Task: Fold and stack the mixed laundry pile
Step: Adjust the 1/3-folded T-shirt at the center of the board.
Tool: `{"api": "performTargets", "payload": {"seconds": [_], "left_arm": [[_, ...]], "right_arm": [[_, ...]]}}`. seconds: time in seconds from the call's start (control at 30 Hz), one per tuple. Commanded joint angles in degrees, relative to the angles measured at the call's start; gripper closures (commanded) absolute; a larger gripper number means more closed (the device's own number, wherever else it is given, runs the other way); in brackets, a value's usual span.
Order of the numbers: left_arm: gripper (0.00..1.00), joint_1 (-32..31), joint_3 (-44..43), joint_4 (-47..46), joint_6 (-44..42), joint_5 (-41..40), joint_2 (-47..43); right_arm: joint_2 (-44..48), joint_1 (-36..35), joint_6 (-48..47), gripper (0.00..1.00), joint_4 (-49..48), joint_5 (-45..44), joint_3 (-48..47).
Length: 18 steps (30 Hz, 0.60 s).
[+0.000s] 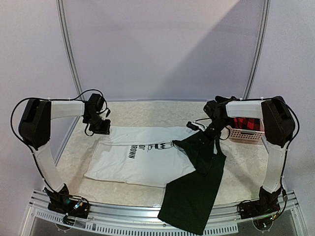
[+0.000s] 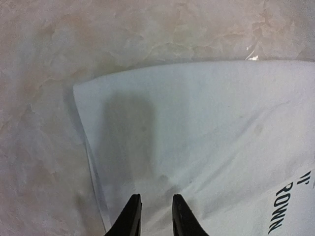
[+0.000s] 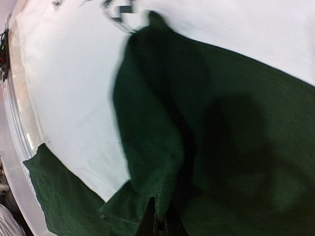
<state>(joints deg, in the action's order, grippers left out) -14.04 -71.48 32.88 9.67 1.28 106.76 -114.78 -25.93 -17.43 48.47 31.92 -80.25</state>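
A white printed cloth (image 1: 138, 158) lies flat and folded mid-table. My left gripper (image 1: 101, 127) sits at its far-left corner. In the left wrist view its fingertips (image 2: 130, 214) stand slightly apart on the white cloth (image 2: 206, 128), which puckers between them, so the left gripper (image 2: 153, 209) is open. My right gripper (image 1: 210, 129) is shut on a fold of the dark green garment (image 1: 194, 187). That garment hangs from it, overlaps the white cloth's right side and droops over the near edge. The right wrist view shows the right gripper (image 3: 158, 216) pinching green fabric (image 3: 221, 123) above white cloth (image 3: 74, 88).
A pink perforated basket (image 1: 241, 134) at the right edge holds a red-and-black checked flannel (image 1: 247, 123), just behind my right gripper. Marbled tabletop (image 1: 147, 110) shows beyond the cloths. The metal rail (image 1: 123, 212) runs along the near edge.
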Motion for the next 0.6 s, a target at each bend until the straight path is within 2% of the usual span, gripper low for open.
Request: {"api": "performTargets", "payload": {"seconds": [0.0, 0.07, 0.13, 0.17, 0.2, 0.27, 0.43, 0.57], "left_arm": [[0.75, 0.0, 1.7, -3.1, -1.8, -1.1, -3.1], [0.74, 0.0, 2.3, -3.8, -2.2, -1.1, -3.8], [0.73, 0.0, 2.5, -4.2, -2.6, -1.1, -3.9], [0.73, -0.1, 2.5, -4.2, -2.7, -1.1, -3.9], [0.72, -0.1, 2.5, -4.2, -2.7, -1.1, -3.9], [0.72, -0.5, 2.4, -4.1, -2.8, -0.9, -3.6], [0.71, -1.6, 2.2, -4.7, -3.6, 0.0, -3.8], [0.73, -4.9, 1.2, -5.1, -3.6, 5.2, -5.2]], "right_arm": [[5.2, -9.2, -1.8, 1.0, 1.0, -0.3, -1.0], [5.6, -13.9, -2.6, 0.96, 2.4, 0.2, -2.3], [5.0, -17.7, -3.1, 0.74, 4.6, 0.1, -4.6], [4.5, -18.6, -3.2, 0.64, 5.6, 0.1, -6.0], [4.2, -18.7, -3.1, 0.59, 6.2, 0.6, -6.6], [4.9, -17.9, -3.3, 0.56, 7.1, 0.0, -7.4], [10.0, -11.8, -3.6, 0.56, 7.0, -0.4, -7.8], [10.8, -7.4, -3.1, 0.57, 4.2, -7.5, -6.3]]}}
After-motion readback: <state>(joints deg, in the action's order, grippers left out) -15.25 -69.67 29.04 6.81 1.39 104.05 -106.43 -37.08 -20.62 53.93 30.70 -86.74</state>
